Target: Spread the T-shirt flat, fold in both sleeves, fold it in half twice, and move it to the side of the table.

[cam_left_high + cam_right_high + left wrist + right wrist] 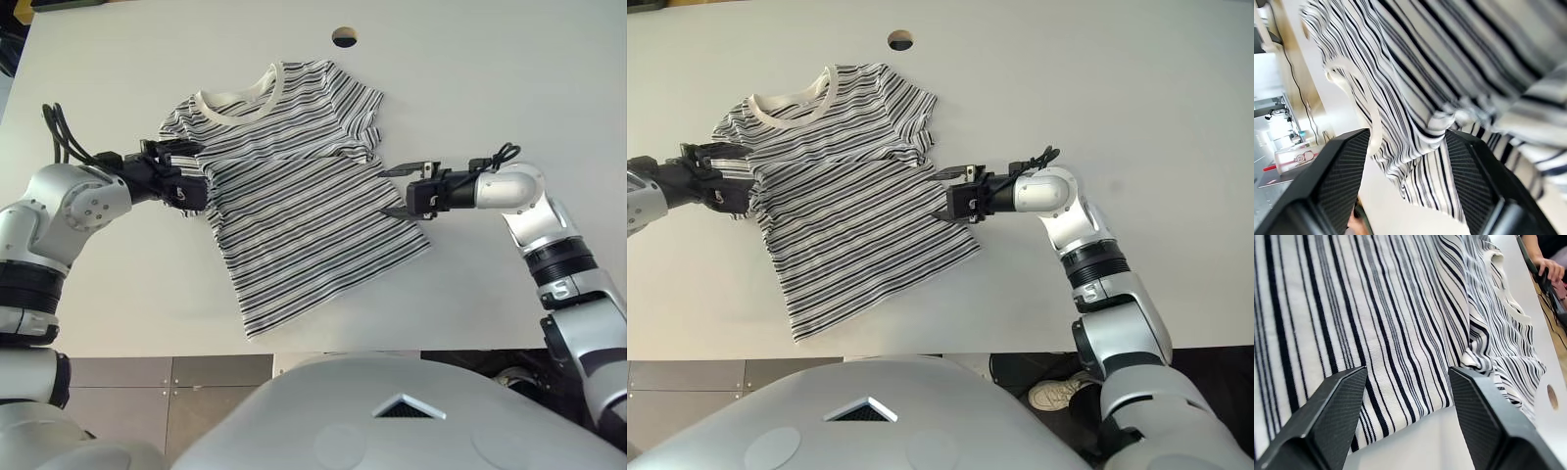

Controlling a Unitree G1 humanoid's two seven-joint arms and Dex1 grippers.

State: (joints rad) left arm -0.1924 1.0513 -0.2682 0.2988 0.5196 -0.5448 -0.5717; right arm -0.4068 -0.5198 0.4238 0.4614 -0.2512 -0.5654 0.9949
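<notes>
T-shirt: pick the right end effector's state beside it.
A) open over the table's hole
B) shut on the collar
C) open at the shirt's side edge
C: the right end effector hangs with fingers apart at the T-shirt side edge, away from collar and hole.

The left gripper [196, 174] covered the T-shirt's [294, 206] sleeve on that side, so the sleeve's outline there, and whether the fingers [1339, 181] touched the cloth, could not be told. In the left wrist view the stripes of the T-shirt nearest the camera were blurred, and the picture's edge cut off both fingers at their bases. In the right wrist view the T-shirt ran past the edge towards its hem, and the right gripper's [382, 193] fingers [1327, 421] were likewise cut off.
</notes>
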